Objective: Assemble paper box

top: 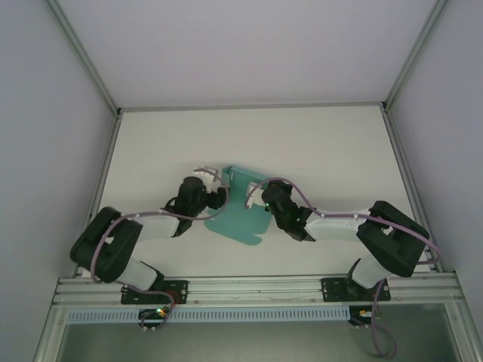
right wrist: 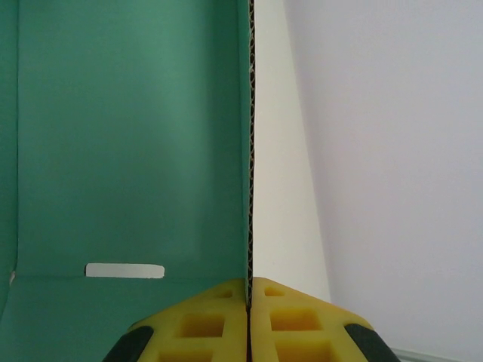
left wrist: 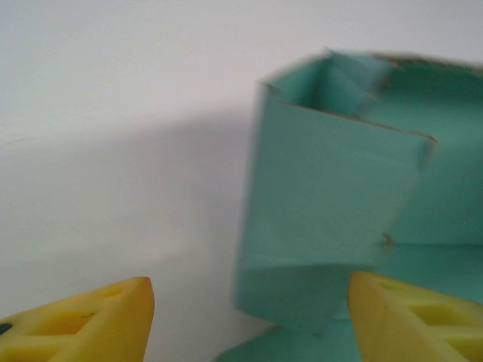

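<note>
Nearest our lens in the left wrist view, the left gripper [left wrist: 249, 298] had its yellow fingers [left wrist: 90, 324] spread wide and gripping nothing. A folded wall of the paper box [left wrist: 324, 204] stood just ahead of them. From above, that gripper [top: 211, 174] sat at the box's 9 o'clock. We saw the teal paper box [top: 235, 222] partly folded near the middle of the white counter [top: 317, 143], with one panel raised toward 12 o'clock and a rounded flap lying flat toward 6. At its 3 o'clock, the right gripper [top: 260, 197] was closed, pinching an upright card wall edge-on.
</note>
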Motion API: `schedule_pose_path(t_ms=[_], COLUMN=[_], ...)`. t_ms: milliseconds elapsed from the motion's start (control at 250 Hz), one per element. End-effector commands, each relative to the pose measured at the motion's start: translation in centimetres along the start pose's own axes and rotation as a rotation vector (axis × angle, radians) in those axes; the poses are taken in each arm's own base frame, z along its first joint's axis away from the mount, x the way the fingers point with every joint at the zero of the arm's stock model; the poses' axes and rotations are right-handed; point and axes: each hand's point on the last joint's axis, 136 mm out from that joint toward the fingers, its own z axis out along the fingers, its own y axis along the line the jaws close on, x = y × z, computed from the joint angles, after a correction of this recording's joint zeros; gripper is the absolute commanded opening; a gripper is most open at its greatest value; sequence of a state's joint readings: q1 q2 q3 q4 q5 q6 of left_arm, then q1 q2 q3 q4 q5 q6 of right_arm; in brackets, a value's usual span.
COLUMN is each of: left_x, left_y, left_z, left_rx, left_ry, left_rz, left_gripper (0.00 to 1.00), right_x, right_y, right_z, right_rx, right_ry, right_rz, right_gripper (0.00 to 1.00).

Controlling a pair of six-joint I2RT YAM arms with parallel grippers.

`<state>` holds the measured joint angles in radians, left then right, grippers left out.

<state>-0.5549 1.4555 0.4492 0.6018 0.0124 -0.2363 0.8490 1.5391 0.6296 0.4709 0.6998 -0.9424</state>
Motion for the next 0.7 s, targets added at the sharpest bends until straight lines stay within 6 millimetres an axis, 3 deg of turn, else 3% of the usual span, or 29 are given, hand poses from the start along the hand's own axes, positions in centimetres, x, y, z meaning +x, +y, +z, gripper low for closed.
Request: schedule_pose_path(t_ms=[0, 124, 228, 295, 531, 695], left_x=[-2.3, -2.0, -1.2, -1.1, -1.3, -0.8], left_y=[2.9, 6.7, 8.3, 7.1, -1.6, -3.3], left_z=[-1.8, -3.6, -3.5, -2.6, -0.3, 0.4], left_rx=[0.009, -0.076, -0.14, -0.059, 0.458, 0.579], left_ry=[-0.051, -0.048, 0.034, 0.054, 0.076, 0.071], left_rz=[-0.212, -0.319, -0.322, -0.307, -0.194, -0.176], left_gripper=[0.8, 0.86, 0.87, 0.84, 0.75, 0.66], right_x=[-0.8, -0.8, -1.2, -1.4, -1.8, -1.7], right_y=[-0.8, -1.1, -1.5, -1.6, -1.8, -1.9], right_z=[-0.6, -0.6, -0.7, -0.7, -0.6, -0.6], right_rx=[0.007, 0.019, 0.032, 0.031, 0.026, 0.025], right_ry=[-0.048, -0.06, -0.077, -0.089, -0.104, -0.103], right_rz=[0.024, 0.023, 0.029, 0.036, 0.041, 0.042], right_gripper=[0.0, 0.0, 0.0, 0.0, 0.0, 0.0])
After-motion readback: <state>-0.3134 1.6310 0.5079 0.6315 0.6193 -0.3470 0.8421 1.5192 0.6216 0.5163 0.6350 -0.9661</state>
